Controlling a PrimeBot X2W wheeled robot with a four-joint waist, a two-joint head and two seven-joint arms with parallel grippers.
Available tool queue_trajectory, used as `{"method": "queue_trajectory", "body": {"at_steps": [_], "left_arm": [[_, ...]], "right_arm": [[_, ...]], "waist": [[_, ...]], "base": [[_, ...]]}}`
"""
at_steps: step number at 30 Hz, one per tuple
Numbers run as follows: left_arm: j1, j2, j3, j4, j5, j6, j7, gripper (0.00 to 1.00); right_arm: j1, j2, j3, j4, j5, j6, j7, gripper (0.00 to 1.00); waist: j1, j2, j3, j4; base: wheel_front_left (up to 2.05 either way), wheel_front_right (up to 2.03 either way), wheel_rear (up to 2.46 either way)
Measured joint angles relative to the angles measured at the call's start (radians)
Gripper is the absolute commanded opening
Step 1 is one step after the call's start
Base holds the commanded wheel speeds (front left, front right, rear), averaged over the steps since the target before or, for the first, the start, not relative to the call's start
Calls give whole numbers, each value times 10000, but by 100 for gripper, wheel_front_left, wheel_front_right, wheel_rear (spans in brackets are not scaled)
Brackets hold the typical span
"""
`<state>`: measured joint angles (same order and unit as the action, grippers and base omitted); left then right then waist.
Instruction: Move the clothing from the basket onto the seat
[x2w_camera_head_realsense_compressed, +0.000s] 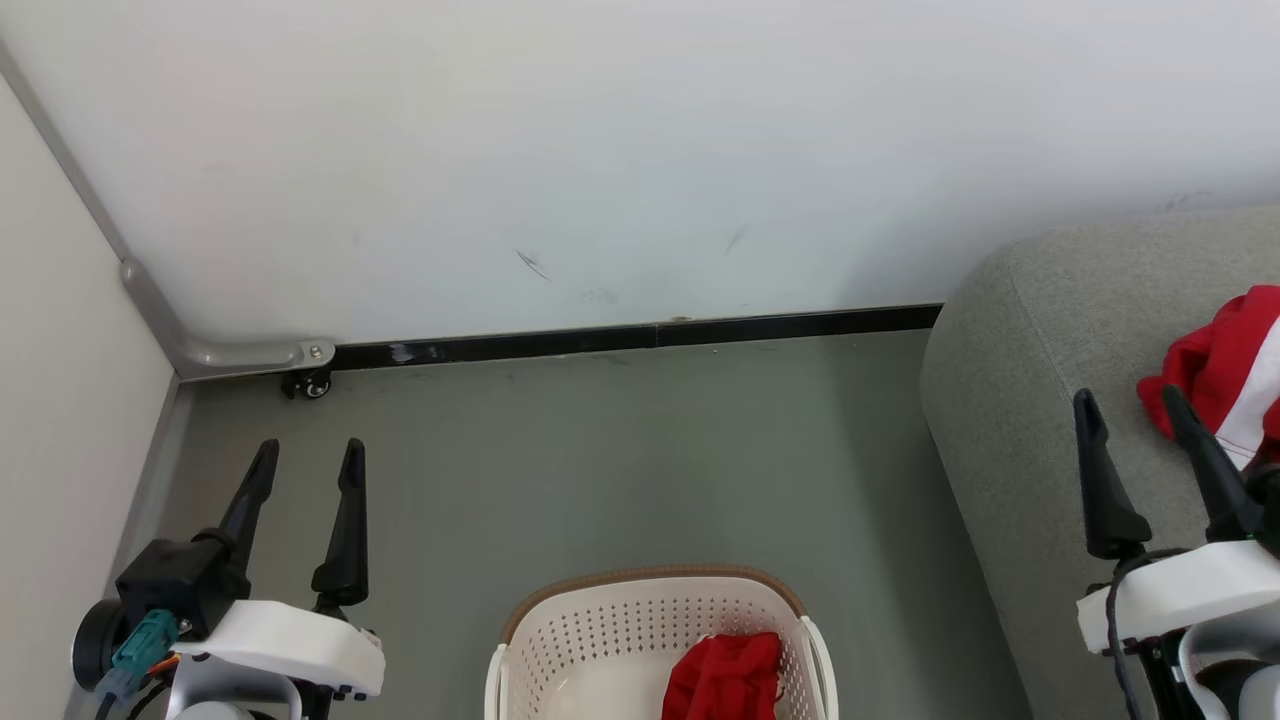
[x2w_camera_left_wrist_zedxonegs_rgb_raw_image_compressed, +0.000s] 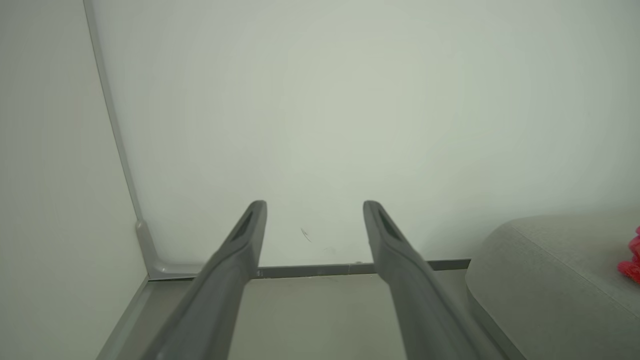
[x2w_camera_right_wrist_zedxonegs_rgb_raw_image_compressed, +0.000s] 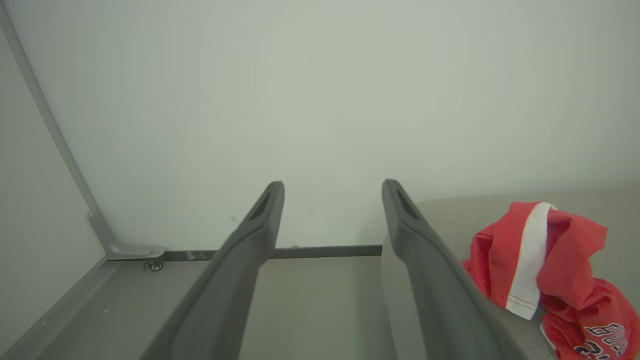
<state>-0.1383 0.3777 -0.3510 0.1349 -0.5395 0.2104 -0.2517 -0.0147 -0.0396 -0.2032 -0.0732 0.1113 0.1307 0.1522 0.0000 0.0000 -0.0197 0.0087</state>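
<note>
Left hand: released, two long dark fingers spread wide with nothing between them, over bare grey floor.
Right hand: equally slack and empty, fingertips over the near edge of the large rounded grey fabric seat.
Basket: cream-white perforated plastic laundry basket with a brown rim band, between the two hands and behind their fingertips.
Garment to fetch: crumpled red shiny garment inside the basket, in the half toward the right hand. It is bunched, so it has no readable long axis.
Garment delivered: red-and-white striped garment, heaped on the seat just right of the right hand, apart from it.
Nearer arm: roughly even, I judge. The right has a slight edge and would have to draw back and inward.
Views: the head view gives the basket and its contents. The right wrist view adds black-and-white lettering on the seat garment. The left wrist view catches a red sliver at the seat's far edge.
</note>
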Motion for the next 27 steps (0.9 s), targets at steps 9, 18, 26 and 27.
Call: {"method": "queue_trajectory", "body": {"at_steps": [9, 18, 26, 27], "left_arm": [[-1, -50, 6, 65, 161, 0, -2, 100], [-1, -140, 176, 299, 428, 10, -8, 100], [0, -360, 460, 251, 514, 190, -8, 100], [1, -376, 466, 245, 525, 192, -8, 100]], "right_arm": [[140, 8, 318, -132, 178, 0, -40, 100], [149, 8, 336, -142, 178, 0, -219, 100], [163, 8, 378, -136, 178, 0, -380, 100], [170, 8, 372, -132, 178, 0, -385, 100]], "waist": [[0, 0, 20, -45], [0, 0, 7, -45], [0, 0, -22, -8], [0, 0, -26, -1]], "base": [[0, 0, 0], [0, 0, 0], [0, 0, 0], [0, 0, 0]]}}
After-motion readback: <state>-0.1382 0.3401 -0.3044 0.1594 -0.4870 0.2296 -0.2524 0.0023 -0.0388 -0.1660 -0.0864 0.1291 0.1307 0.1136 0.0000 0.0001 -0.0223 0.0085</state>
